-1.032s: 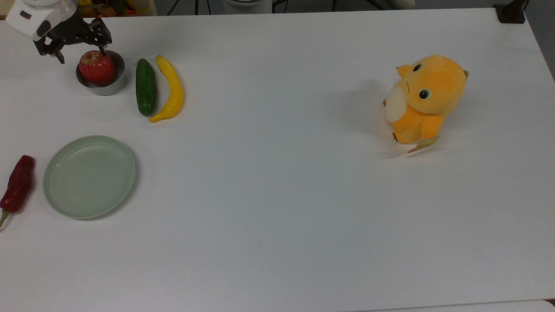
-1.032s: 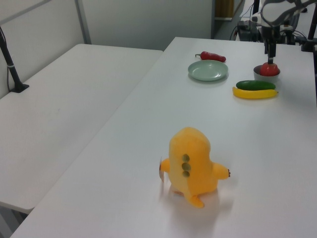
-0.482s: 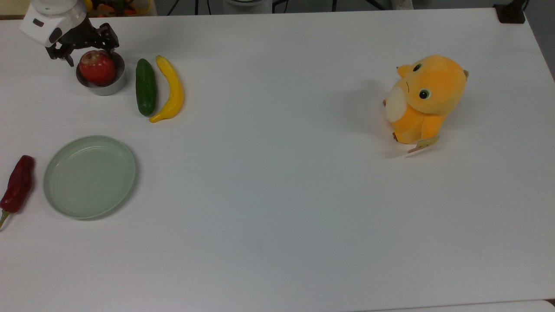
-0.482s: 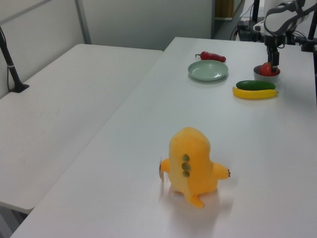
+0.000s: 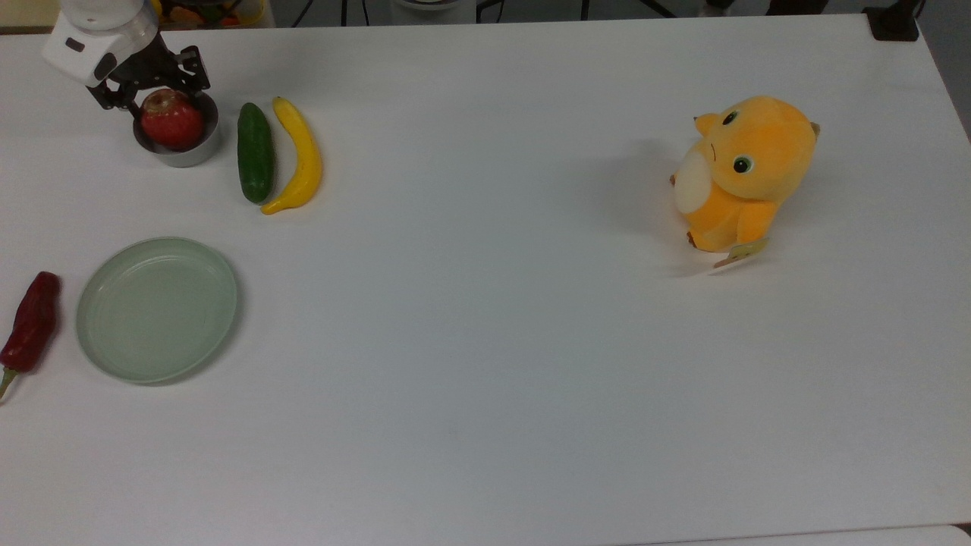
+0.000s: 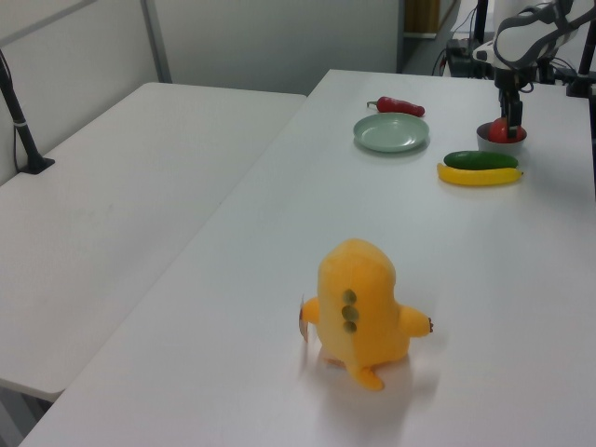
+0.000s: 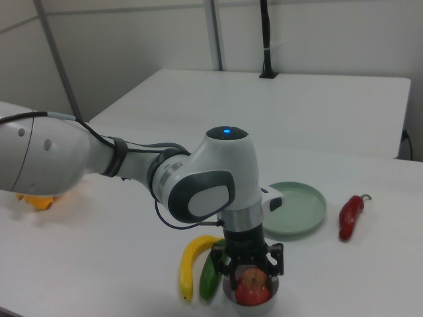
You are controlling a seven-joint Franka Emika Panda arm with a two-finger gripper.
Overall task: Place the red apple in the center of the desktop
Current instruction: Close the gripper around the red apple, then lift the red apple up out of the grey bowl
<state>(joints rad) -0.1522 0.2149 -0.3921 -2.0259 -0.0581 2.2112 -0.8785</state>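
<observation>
Sitting in the small grey bowl (image 5: 180,148) at the upper left of the top view, the red apple (image 5: 171,118) looks firm, smooth, fairly light and apt to roll. The gripper (image 7: 252,267) straddles it, fingers spread at its sides; a hold across its widest part seems safest, since the bowl's rim crowds anything lower.

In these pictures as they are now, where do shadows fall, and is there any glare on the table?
Top view: the plush toy casts a soft shadow toward the top view's left, and the desktop shows no hard glare. Left view: a faint shadow lies under the toy. Right view: the green plate carries a mild sheen.
</observation>
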